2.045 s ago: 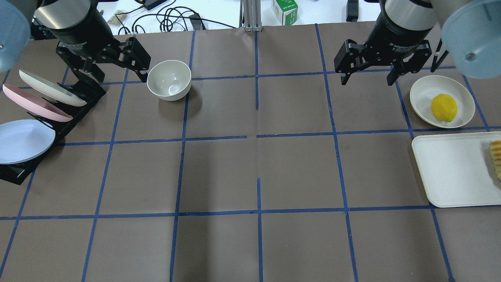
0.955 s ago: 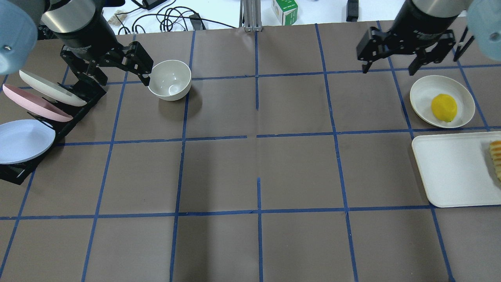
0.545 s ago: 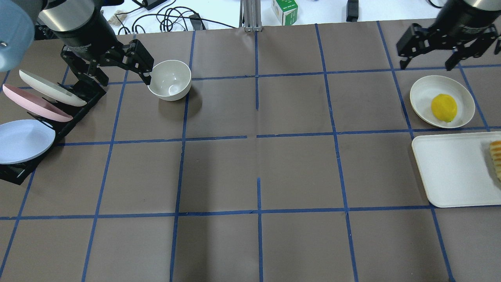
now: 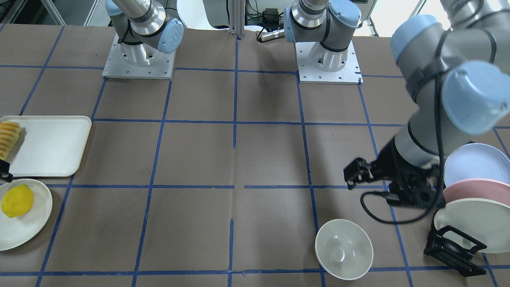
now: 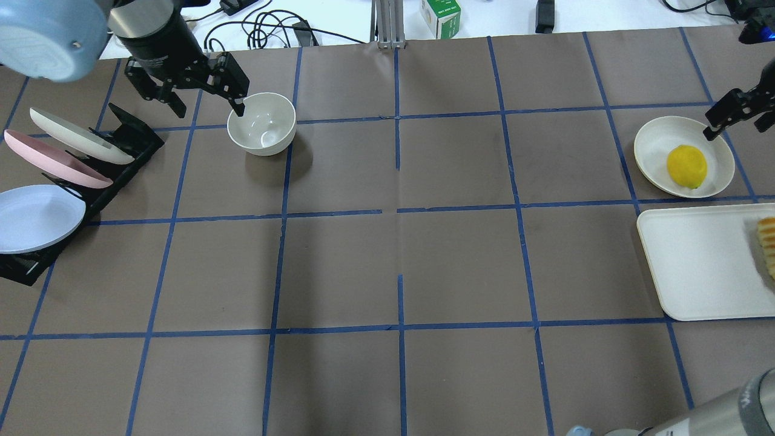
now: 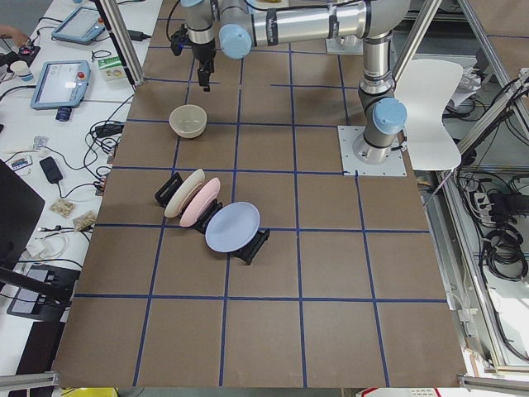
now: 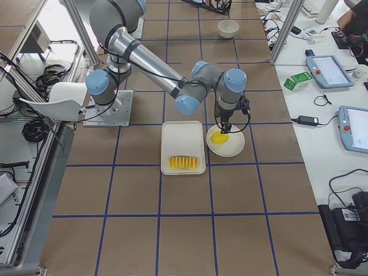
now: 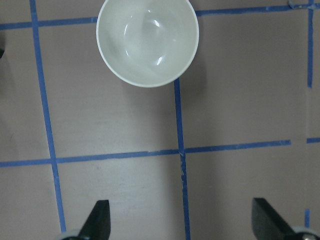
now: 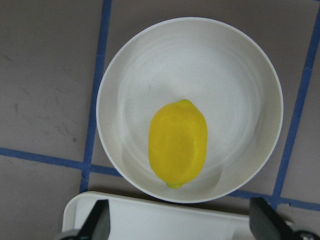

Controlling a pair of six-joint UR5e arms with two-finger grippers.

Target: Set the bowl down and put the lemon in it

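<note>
Yellow lemon (image 5: 686, 166) on flat plate (image 5: 651, 138), off-white bowl (image 5: 261, 127) upright, well apart

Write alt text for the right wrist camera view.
A yellow lemon lies in a round off-white plate on the brown, blue-taped table. A white tray edge shows at the bottom, behind the tips of the open right gripper.

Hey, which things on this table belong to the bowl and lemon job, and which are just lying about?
For the job: bowl, empty, near the open left end effector; lemon, on the flat plate below the open right end effector.

Lying about: tray with sliced pieces; rack holding three plates.
</note>
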